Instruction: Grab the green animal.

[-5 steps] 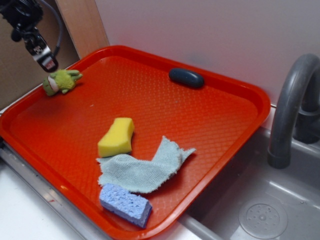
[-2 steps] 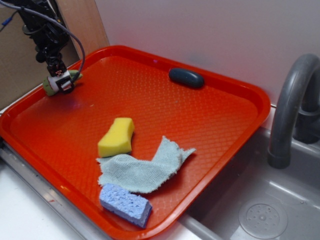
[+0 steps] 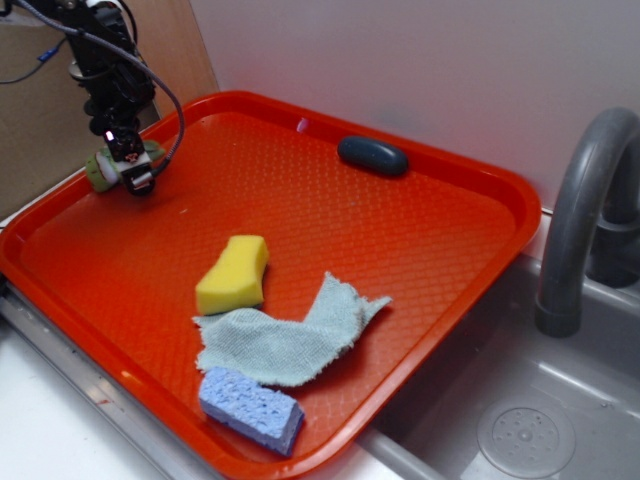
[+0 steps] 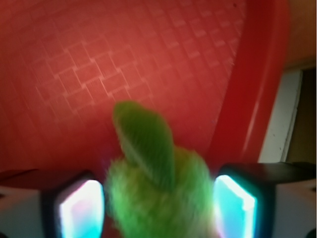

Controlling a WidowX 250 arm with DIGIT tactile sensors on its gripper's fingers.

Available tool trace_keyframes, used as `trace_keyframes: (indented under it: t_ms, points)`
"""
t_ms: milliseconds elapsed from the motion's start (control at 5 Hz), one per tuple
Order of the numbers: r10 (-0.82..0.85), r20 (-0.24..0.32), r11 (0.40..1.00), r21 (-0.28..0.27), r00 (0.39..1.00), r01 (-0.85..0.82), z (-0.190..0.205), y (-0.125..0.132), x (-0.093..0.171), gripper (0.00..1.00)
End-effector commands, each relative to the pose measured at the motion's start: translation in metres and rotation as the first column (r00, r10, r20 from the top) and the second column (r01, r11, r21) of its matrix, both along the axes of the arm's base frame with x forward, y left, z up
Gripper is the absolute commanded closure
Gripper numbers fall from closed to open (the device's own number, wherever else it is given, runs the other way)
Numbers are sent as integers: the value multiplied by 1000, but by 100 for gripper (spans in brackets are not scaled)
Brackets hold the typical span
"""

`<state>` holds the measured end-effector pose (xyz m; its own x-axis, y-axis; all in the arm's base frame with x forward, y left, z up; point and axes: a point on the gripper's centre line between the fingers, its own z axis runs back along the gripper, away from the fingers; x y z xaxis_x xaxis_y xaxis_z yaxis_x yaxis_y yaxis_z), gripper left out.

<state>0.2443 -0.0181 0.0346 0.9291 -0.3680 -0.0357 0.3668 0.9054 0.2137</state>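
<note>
The green animal (image 3: pixel 98 171), a small fuzzy lime-green plush, lies at the far left corner of the red tray (image 3: pixel 300 190). My gripper (image 3: pixel 130 166) is lowered over it and hides most of it in the exterior view. In the wrist view the plush (image 4: pixel 158 188) fills the gap between my two fingers, with a darker green leaf-shaped part pointing away from me. The jaws stand open on either side of it, the left pad (image 4: pixel 79 210) a little apart from the fur and the right pad (image 4: pixel 235 208) about touching it.
On the tray lie a yellow sponge (image 3: pixel 233 273), a pale teal rag (image 3: pixel 290 335), a blue sponge (image 3: pixel 250 410) and a dark oval object (image 3: pixel 372 156). The tray's raised rim (image 4: pixel 252 89) runs just beside the plush. A grey faucet (image 3: pixel 580 220) and sink (image 3: pixel 520 420) are at right.
My gripper came down from above the tray's left corner onto the green animal and now straddles it. The plush has stayed in about the same place.
</note>
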Motion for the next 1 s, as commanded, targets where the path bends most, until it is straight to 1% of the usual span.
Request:
trace_keyframes:
  t_ms: [0, 200, 400, 600, 800]
  points:
    - [-12, 0, 999, 32, 1000, 12, 2, -6, 6, 100]
    - [-9, -18, 999, 38, 1000, 9, 7, -11, 5, 100]
    - [128, -60, 991, 42, 990, -126, 50, -28, -12, 100]
    - [207, -37, 978, -12, 978, -208, 101, -52, -35, 100]
    - [261, -3, 962, -80, 965, -260, 144, -70, -56, 100]
